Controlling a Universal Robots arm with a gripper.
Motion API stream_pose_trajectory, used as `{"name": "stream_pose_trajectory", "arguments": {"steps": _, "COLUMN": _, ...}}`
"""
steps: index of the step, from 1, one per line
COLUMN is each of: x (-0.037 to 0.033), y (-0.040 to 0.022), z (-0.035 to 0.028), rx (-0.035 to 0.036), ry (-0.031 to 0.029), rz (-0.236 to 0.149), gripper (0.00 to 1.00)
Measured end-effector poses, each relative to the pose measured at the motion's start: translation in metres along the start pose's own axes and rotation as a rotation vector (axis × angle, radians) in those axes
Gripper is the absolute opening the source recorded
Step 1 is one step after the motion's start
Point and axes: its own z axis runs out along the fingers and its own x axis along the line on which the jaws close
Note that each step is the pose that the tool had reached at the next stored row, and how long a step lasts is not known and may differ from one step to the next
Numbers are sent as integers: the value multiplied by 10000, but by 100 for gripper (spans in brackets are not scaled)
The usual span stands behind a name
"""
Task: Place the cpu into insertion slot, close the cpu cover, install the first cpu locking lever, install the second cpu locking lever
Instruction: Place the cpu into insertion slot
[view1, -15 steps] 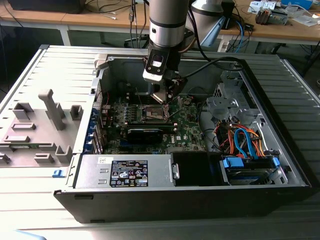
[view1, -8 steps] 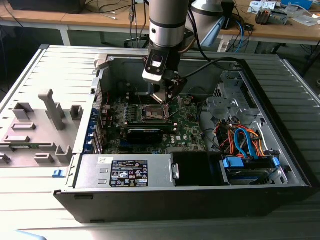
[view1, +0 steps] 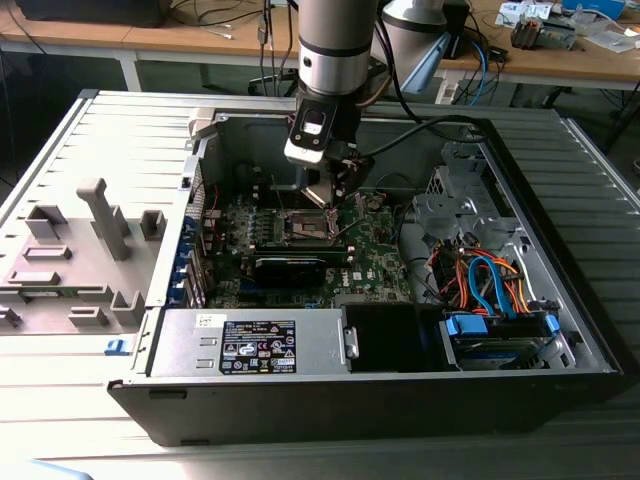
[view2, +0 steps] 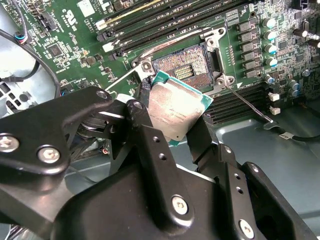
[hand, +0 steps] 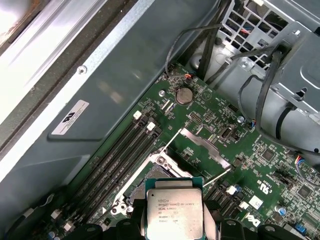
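Note:
The cpu (view2: 176, 109), a flat square chip with a silver-grey top and green rim, sits between the black fingers (view2: 145, 125) of my gripper (view2: 175, 120), which is shut on it. It hangs a little above the insertion slot (view2: 186, 64) and overlaps one corner of it. The slot's dark centre lies uncovered. In the first wrist view the cpu (hand: 174, 212) is just over the slot (hand: 157, 175), and the silvery cpu cover (hand: 202, 146) stands raised beside it. Thin lever rods (view2: 247, 105) (hand: 216, 175) stick out at the slot's sides. The exterior view has my gripper (view1: 325, 192) inside the open computer case.
Memory slots (view2: 165, 20) run beside the socket. A long black card (view1: 290, 268) lies just in front of it. A grey power supply (view1: 255, 345) and a drive cage with blue and orange cables (view1: 495, 290) fill the case front. A grey fixture block (view1: 70, 250) sits at the exterior view's left.

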Motion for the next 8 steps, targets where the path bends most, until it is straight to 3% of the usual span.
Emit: {"name": "stream_pose_trajectory", "arguments": {"steps": 8, "x": 0, "y": 0, "z": 4, "rx": -1, "ry": -4, "rz": 66, "gripper": 55}}
